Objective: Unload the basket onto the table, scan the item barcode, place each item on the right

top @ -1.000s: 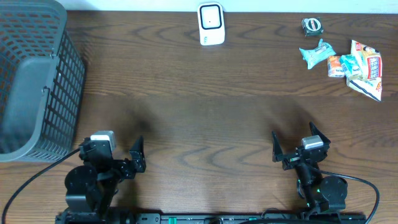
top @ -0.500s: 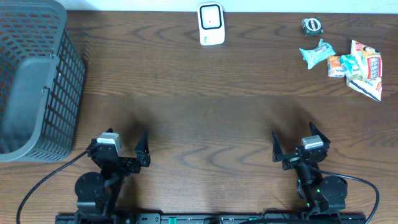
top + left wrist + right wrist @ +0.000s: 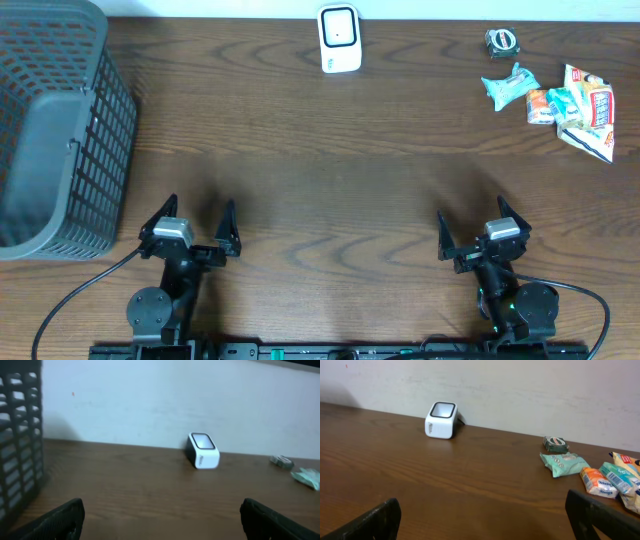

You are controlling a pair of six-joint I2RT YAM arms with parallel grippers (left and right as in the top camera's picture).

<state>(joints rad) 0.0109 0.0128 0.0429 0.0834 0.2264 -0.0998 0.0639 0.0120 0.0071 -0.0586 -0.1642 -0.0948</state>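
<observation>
dark brown wooden table (image 3: 330, 170) with a wavy grain fills the overhead view, and both wrist views show a plain pale wall (image 3: 520, 390) rising behind its far edge. two arms sit at the near edge, one at each side. the left gripper (image 3: 197, 216) has its two black fingers spread wide with nothing between them, and the right gripper (image 3: 476, 226) stands just as wide and just as empty. both are high over bare wood and well apart from everything else. one barcode scanner (image 3: 339, 39), a small white box with rounded corners and a dark window on its face, stands at the middle of the far edge, close to the wall. one grey plastic basket (image 3: 100, 130) with a square lattice wall takes up the far left corner. the items to scan lie loose in the far right corner, well apart from the scanner: one small round dark object (image 3: 503, 40) nearest the wall, one crinkly teal packet (image 3: 508, 85) just in front of it, one small orange packet (image 3: 540, 105), and several more glossy packets (image 3: 588, 110) in blue, red and white that overlap, so i cannot count them exactly. none of them touches a gripper.
</observation>
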